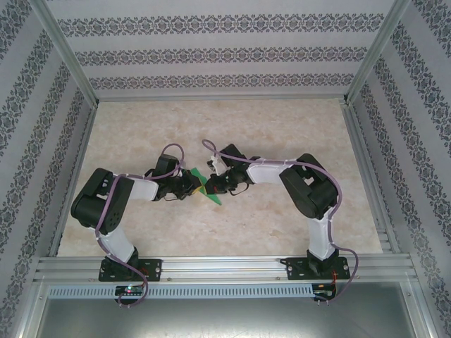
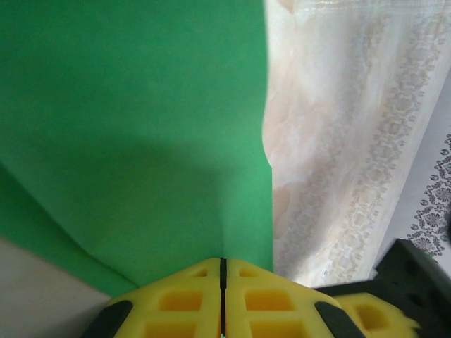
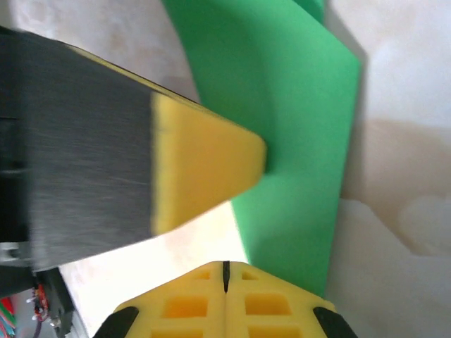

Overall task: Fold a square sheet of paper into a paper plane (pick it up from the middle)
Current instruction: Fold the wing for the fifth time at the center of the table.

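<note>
left tool and right tool, pads close together, are at the folded bright green paper sheet.

Matt green paper sheet, moulded yellow plastic claw pads, pale marbled tabletop, bare metal rail

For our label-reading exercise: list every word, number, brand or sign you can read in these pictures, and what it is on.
None: no readable text anywhere.
The square sheet of paper is plain green, the left gripper and right gripper are unmarked yellow, and the wallpaper carries only ornament.
</note>
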